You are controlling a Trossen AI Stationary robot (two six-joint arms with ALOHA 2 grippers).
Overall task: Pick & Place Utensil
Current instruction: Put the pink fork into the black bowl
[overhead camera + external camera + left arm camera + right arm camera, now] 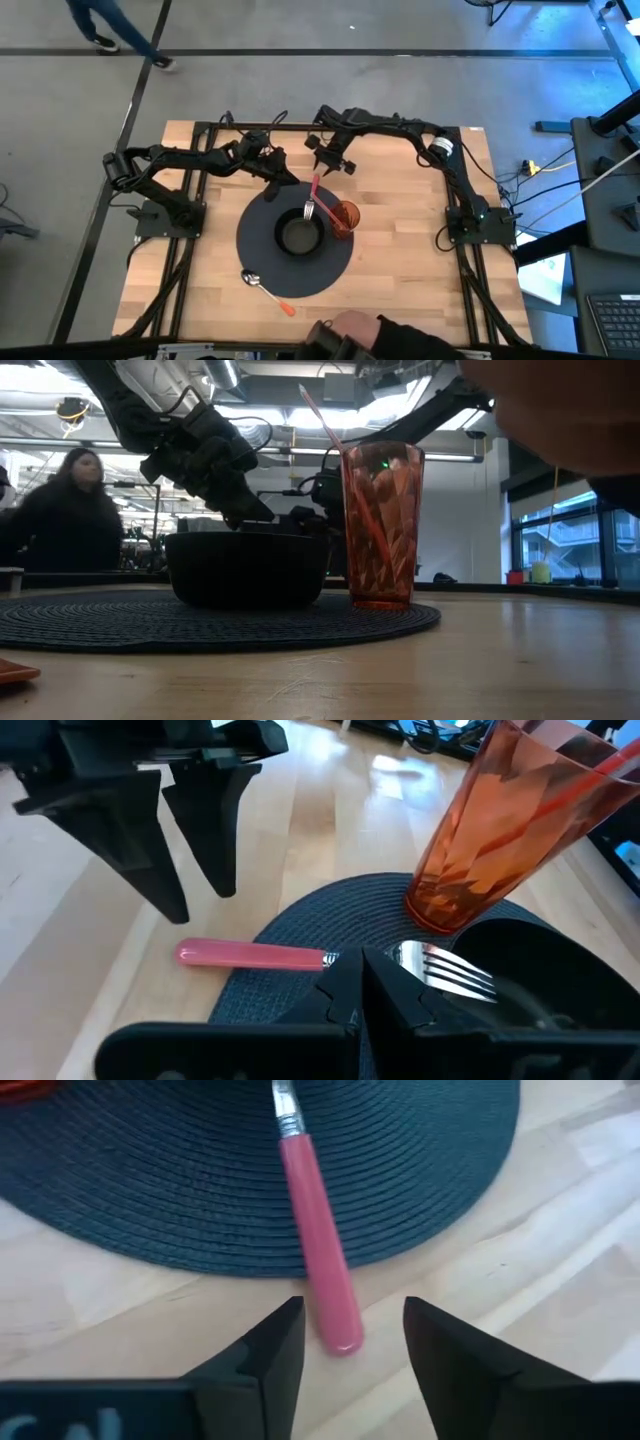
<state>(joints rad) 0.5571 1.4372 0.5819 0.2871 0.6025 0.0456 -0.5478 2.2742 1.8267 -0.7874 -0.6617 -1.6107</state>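
High view: working left to right. The left gripper (272, 172) is hanging over the far-left edge of the round dark placemat (262, 268); its fingers are together. Near the mat's front edge a spoon (267, 291) with an orange handle is lying untouched. At mat centre the black bowl (298, 238) is sitting with the fork (312, 198) propped on it, tines on the rim, pink handle running back off the mat onto the wooden table (420, 260). Just right of the bowl the orange cup (345, 218) is standing upright, touching or nearly touching it. The right gripper (333, 158) is hovering above the handle's far end, fingers spread, nothing between them.

Judged step: approach for the fork pick; grasp not yet made. The next move is calling for a straight descent so the handle sits between the fingers, then closing.

Right wrist view is showing what the overhead cannot: the handle tip (338, 1325) lying centred between the two fingers. Low view is showing the cup, the bowl and a pink rod slanting up behind the cup, and a person standing in the room beyond.
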